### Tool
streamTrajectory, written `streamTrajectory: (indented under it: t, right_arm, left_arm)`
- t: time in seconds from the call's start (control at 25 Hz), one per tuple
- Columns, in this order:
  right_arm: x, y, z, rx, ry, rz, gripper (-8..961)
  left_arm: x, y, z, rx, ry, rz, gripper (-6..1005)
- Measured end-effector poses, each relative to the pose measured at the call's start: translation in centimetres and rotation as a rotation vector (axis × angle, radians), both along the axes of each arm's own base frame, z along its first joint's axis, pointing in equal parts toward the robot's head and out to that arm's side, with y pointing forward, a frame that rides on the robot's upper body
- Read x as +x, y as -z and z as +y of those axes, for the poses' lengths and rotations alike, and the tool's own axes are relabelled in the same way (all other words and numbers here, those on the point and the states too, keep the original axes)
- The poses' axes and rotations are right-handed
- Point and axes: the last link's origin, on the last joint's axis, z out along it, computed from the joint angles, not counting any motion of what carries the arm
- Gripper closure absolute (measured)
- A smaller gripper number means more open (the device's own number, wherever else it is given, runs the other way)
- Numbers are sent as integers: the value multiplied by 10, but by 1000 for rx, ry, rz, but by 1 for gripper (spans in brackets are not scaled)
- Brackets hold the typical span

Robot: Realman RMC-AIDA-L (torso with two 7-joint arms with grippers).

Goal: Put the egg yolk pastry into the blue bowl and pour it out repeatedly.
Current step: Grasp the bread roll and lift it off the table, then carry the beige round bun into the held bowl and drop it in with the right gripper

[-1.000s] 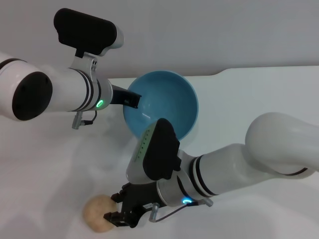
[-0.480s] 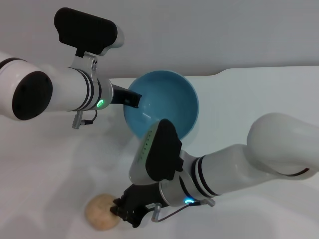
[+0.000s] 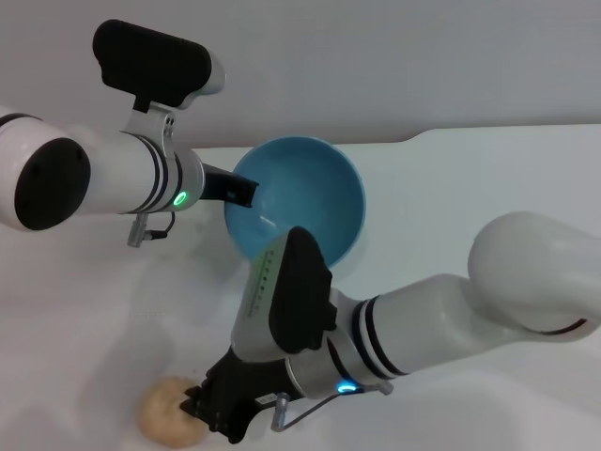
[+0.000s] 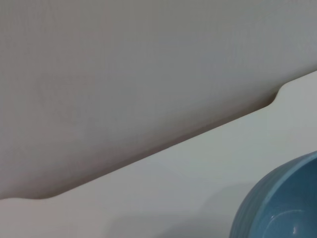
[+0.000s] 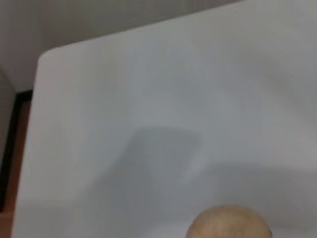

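Right gripper lowered onto the pastry

Shifted leftward and down since a second ago, the right gripper (image 3: 199,406) is seen at the egg yolk pastry (image 3: 169,419) on the white tabletop (image 3: 488,178); its jaws are shut. The blue bowl (image 3: 299,199) is gripped at its rim, tilted, by the left gripper (image 3: 240,192).

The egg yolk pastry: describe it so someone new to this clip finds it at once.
On the white table, look nearer than the blue bowl held by the left gripper. The egg yolk pastry lies there at the right gripper: a small, matte, tan ball, the only non-blue item.
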Motion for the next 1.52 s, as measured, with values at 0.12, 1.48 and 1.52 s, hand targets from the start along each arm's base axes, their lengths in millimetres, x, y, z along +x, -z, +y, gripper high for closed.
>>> streamTrajectory:
  t: [0.12,1.48,1.52]
  right_arm:
    - [-3,-6,-2,-29,-46,6,953]
    - [32,-155,38,174,1,133,892]
    - [34,-155,38,176,5,125,890]
  left_arm:
    - [-2,-1,0,-3,-8,8,996]
    - [9,5,-20,-235,-130,196,995]
    - [12,5,-20,-241,-129,204,995]
